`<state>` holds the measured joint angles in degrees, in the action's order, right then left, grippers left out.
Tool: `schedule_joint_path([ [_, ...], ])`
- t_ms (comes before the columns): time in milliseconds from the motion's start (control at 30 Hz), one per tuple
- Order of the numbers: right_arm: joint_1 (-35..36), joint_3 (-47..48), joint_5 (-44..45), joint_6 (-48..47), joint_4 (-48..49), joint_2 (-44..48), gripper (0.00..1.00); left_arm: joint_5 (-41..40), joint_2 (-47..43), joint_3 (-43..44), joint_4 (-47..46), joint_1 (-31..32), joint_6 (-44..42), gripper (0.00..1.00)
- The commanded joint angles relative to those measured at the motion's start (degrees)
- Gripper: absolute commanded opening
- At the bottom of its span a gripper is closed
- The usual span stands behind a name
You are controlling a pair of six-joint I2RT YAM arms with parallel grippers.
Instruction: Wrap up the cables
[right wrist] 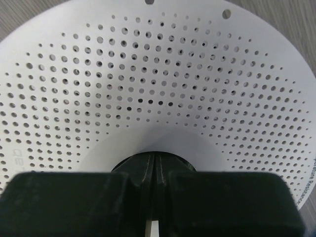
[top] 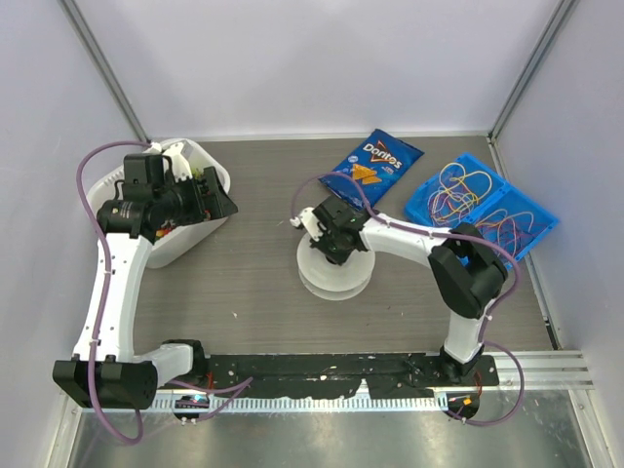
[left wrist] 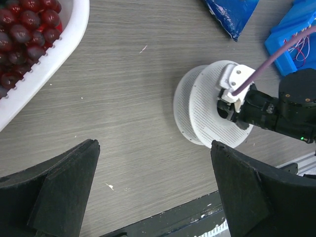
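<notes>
The right gripper point(right wrist: 154, 170) fills the bottom of its own wrist view. Its blocky, matte-black fingers point(right wrist: 89, 202) are pressed together with only a hairline seam between them, right at the dark hub of the spool point(right wrist: 158, 89). No wire shows between the jaws. The spool is a stiff, translucent white disc peppered with small round holes in rings, and it lies on the grey, wood-grained table point(top: 253, 283). The left gripper point(left wrist: 153, 163) hangs with its jaws spread wide and holds nothing, hovering by the white plastic basket point(top: 195, 234), which holds glossy dark-red grapes point(left wrist: 24, 29). The cables point(top: 463, 190) are well apart from both grippers, heaped in the blue ribbed tray point(top: 531, 229) at the far right of the table. They are thin, limp strands in loose tangled loops of yellow, purple, orange-red and white. A crinkly blue chip bag point(top: 375, 161) lies between the tray and the spool. No strand can be seen on the spool in any view, so the wrapping looks barely begun (at most the spool is being positioned or steadied). As I judge it, every cable is yet to be fetched, anchored and wound. Such floppy wire will likely snag its neighbours when pulled from the heap.
</notes>
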<state>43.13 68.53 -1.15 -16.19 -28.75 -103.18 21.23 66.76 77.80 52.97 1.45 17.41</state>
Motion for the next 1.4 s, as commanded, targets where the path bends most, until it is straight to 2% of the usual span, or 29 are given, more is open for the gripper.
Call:
schedule_joint_path([
  [0,2.3,6.9,-2.0,3.6,1.8,-3.8,0.08,1.9,-1.5,0.2,-2.2,-0.4,0.4,1.00],
  [133,3.4,11.6,-4.1,4.6,0.3,-4.6,0.08,2.0,-1.3,0.1,-2.2,-0.4,0.1,1.00],
  [300,3.7,17.0,-5.4,2.5,-7.6,-4.1,0.11,3.1,-0.3,1.3,-1.8,-0.4,-0.4,1.00],
  [467,2.7,13.9,-2.4,-1.6,-9.8,5.4,0.16,5.0,0.6,3.3,-2.0,-0.4,-3.8,1.00],
  [633,-8.7,14.0,-8.2,-3.2,-11.0,15.6,0.22,6.9,2.1,7.4,-2.0,-0.4,-7.5,1.00],
  [667,-14.1,14.3,-11.1,-4.4,-11.4,16.9,0.29,7.8,2.2,8.0,-2.2,-0.3,-7.7,1.00],
  [767,-24.7,15.1,-14.7,-6.7,-14.1,20.4,0.37,9.7,2.1,8.5,-2.8,0.8,-8.7,1.00],
  [833,-32.5,16.4,-15.9,-7.9,-15.9,21.2,0.41,9.7,1.8,8.1,-3.7,1.9,-9.3,1.00],
  [1000,-49.8,18.1,-19.9,-8.4,-17.0,19.5,0.43,8.8,1.4,5.5,-6.3,4.0,-9.5,0.99],
  [1100,-56.4,18.8,-21.0,-6.3,-13.7,17.1,0.45,9.1,1.7,4.2,-7.4,4.3,-9.2,1.00],
  [1167,-58.3,20.5,-21.8,-6.6,-12.8,14.1,0.45,11.1,2.0,3.9,-7.2,4.5,-11.2,1.00],
  [1267,-59.8,24.5,-22.2,-7.3,-12.9,7.9,0.44,20.7,1.4,2.7,-6.9,4.5,-16.4,1.00],
  [1367,-60.5,27.3,-22.8,-7.6,-11.1,3.3,0.44,24.4,-0.1,0.1,-9.3,4.5,-17.0,1.00],
])
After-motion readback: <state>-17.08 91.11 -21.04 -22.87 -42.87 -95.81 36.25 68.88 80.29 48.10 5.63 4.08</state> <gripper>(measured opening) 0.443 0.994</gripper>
